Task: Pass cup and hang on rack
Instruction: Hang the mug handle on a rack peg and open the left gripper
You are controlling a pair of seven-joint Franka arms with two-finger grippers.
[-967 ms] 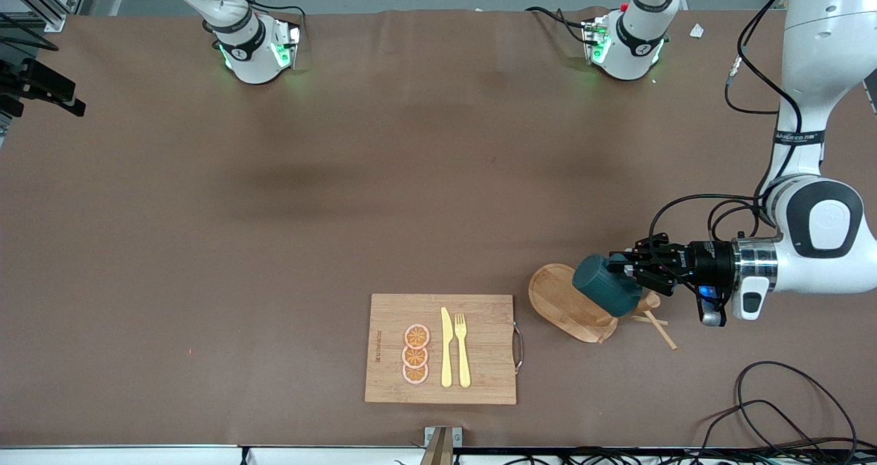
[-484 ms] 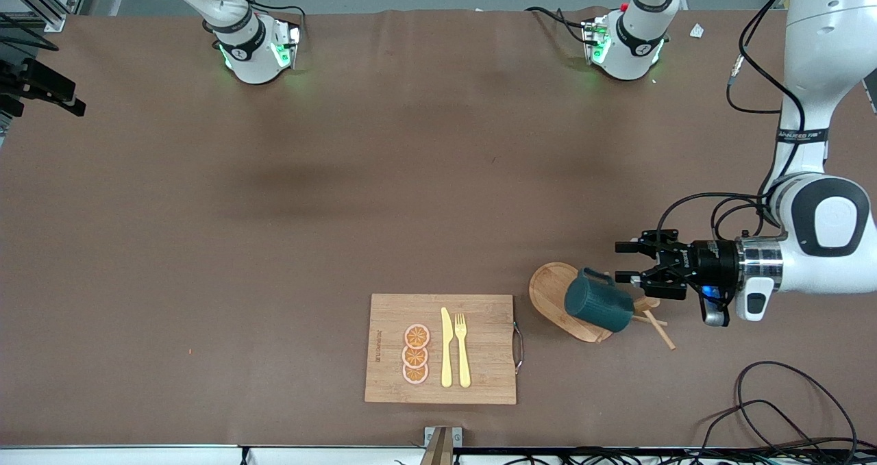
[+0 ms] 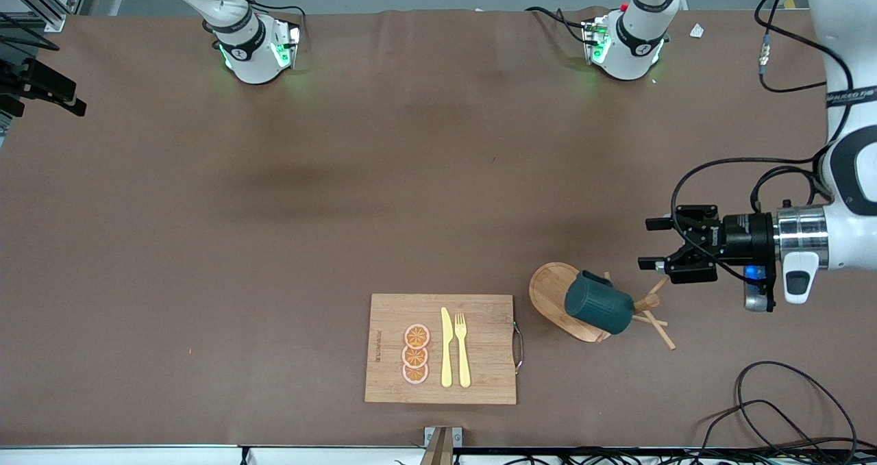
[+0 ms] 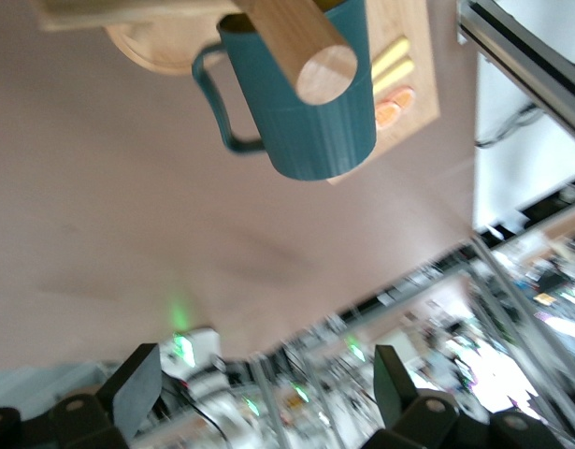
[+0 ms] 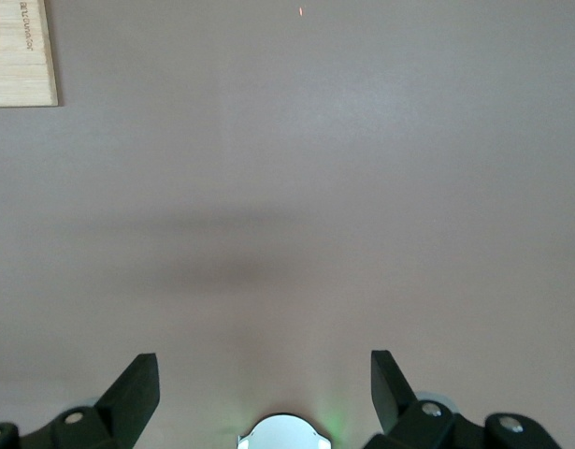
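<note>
Cup (image 3: 597,303) hangs on the rack (image 3: 558,288), its loop handle hooked over a peg, so it sits over the oval base toward the left arm's end of the table, beside the board (image 3: 440,348). Its long axis is tilted, neither upright nor flat: in the front view the closed bottom points toward the base and the right arm's end, while the mouth faces the post and the left gripper. In the left wrist view the cup (image 4: 301,89) shows its ribbed wall and its handle, with the round end of the post (image 4: 323,73) in front of it. From the left gripper (image 3: 649,244) the cup lies just off the fingertips, apart from them, with bare tablecloth between. That gripper is released, jaws spread wide and holding nothing, so my judgement is that the hanging step is done (any coming move is simply away from the cup along the gripper's own axis). The left arm is the nearer by far. The right gripper (image 5: 265,374) waits over bare table, also spread and empty, well apart from the rack.
</note>
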